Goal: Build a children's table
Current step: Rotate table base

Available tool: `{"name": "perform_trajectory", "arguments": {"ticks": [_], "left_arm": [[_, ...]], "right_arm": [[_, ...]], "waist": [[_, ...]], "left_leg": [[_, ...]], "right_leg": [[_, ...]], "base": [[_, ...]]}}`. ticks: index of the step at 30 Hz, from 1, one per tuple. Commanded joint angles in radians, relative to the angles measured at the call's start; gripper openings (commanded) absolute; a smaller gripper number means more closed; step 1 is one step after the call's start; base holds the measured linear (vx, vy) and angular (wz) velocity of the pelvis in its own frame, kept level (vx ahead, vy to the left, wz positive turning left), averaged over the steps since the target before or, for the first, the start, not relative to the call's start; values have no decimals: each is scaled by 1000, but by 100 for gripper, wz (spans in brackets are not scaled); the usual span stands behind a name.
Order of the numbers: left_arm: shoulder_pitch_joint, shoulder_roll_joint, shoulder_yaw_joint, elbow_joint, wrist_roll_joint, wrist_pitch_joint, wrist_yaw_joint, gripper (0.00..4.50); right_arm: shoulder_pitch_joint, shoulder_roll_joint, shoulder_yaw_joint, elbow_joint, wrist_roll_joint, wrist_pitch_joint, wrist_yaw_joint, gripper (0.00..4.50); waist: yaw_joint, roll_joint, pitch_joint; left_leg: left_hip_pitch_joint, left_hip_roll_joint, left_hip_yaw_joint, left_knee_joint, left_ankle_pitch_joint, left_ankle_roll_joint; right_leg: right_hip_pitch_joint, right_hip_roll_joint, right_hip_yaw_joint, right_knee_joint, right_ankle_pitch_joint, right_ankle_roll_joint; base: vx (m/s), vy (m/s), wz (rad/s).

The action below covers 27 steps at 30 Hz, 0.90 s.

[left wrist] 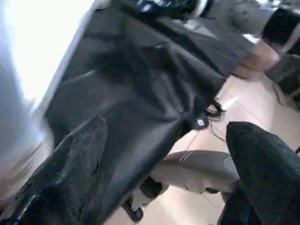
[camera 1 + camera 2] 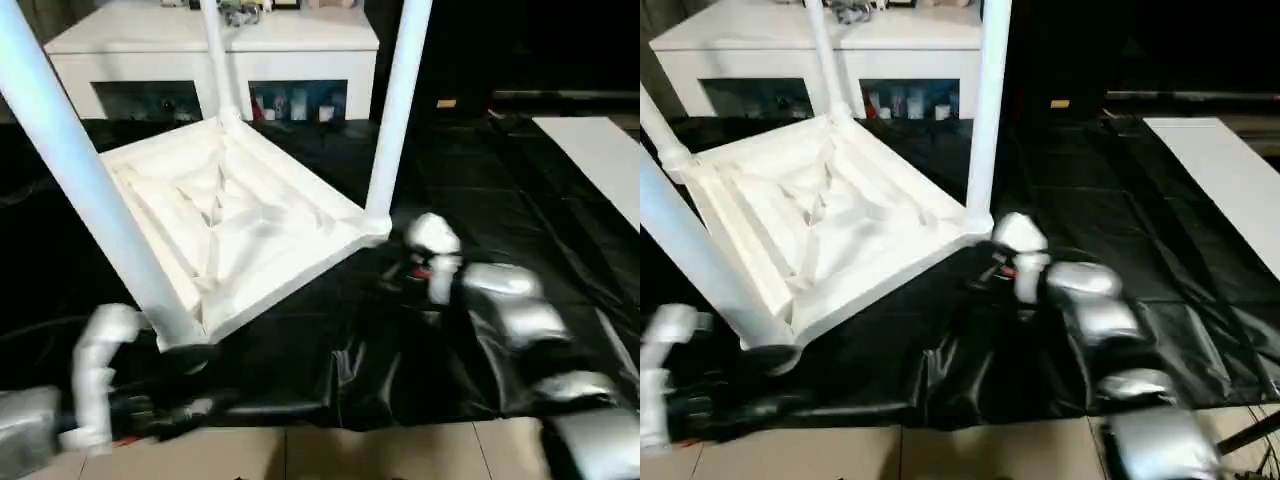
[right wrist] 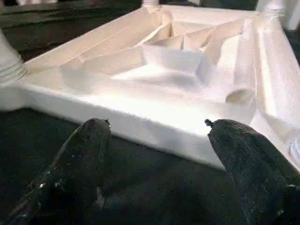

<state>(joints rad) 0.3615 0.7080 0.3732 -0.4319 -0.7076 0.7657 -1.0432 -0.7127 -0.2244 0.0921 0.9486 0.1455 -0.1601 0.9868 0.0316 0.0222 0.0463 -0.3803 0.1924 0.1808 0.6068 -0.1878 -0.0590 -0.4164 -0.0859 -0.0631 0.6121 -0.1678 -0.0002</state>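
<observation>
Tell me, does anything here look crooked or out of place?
The children's table lies upside down on the black sheet, legs pointing up. That suits assembly. The nearest leg is standing straight like the right leg; it only looks askew because it is so close to the camera.

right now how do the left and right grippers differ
The left gripper points at the black sheet and bare floor, off the table top; the right gripper faces the top's rim, close to it. The left sits by the near leg, the right by the leg at the other corner. Both are open and hold nothing.
</observation>
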Motion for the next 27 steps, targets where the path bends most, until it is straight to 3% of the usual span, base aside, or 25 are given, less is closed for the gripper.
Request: {"name": "perform_trajectory", "arguments": {"ticks": [1,6,9,10,11,15,18,23,25,27], "left_arm": [[14,20,39,18,-6,-10,-13,446],[46,29,93,48,-9,-15,-21,446],[58,36,103,64,1,-35,-21,446],[58,36,104,66,3,-40,-19,446],[37,27,100,75,16,-68,-3,446],[-37,5,68,80,45,-126,30,446],[-131,-21,-1,74,86,-177,56,446],[-267,-67,-100,100,112,-213,82,446],[-307,-71,-143,122,115,-209,59,446],[-327,-73,-161,138,128,-218,55,446]], "right_arm": [[-41,6,-20,30,-26,-36,-66,380],[-135,16,-42,143,-87,-62,-386,380],[-177,5,-72,191,-88,-70,-520,380],[-185,1,-77,203,-89,-70,-551,380],[-202,-13,-92,232,-96,-66,-631,380],[-208,-41,-94,268,-125,-54,-750,380],[-198,-59,-94,286,-145,-71,-835,380],[-181,-36,-141,284,-88,-79,-700,380],[-144,-37,-117,253,-88,-92,-584,380],[-120,-41,-102,233,-88,-96,-536,380]], "waist": [[1,9,-41],[0,8,-39],[-1,-1,-41],[1,1,-42],[0,-3,-42],[5,-3,-46],[2,-8,-52],[-2,-8,-58],[0,-1,-60],[3,-4,-61]], "left_leg": [[28,34,-16,-88,-452,-11],[33,32,-18,-94,-493,-42],[30,30,-18,-93,-492,-40],[35,31,-15,-94,-489,-42],[33,31,-15,-94,-483,-41],[27,27,-11,-91,-433,-40],[20,24,-9,-86,-371,-32],[16,23,-5,-78,-317,-1],[12,26,-5,-75,-278,11],[14,26,-1,-72,-245,25]], "right_leg": [[16,-40,40,-93,-516,-175],[14,-36,40,-89,-484,-173],[16,-37,42,-87,-468,-161],[13,-35,42,-87,-440,-162],[14,-35,43,-86,-427,-165],[25,-34,43,-77,-355,-169],[34,-36,43,-68,-294,-181],[43,-36,43,-61,-234,-205],[47,-37,42,-55,-184,-234],[48,-34,41,-52,-143,-256]], "base": [[0,0,0],[0,0,0],[0,0,0],[0,0,0],[0,0,0],[0,0,0],[0,0,0],[0,0,0],[0,0,0],[0,0,0]]}}
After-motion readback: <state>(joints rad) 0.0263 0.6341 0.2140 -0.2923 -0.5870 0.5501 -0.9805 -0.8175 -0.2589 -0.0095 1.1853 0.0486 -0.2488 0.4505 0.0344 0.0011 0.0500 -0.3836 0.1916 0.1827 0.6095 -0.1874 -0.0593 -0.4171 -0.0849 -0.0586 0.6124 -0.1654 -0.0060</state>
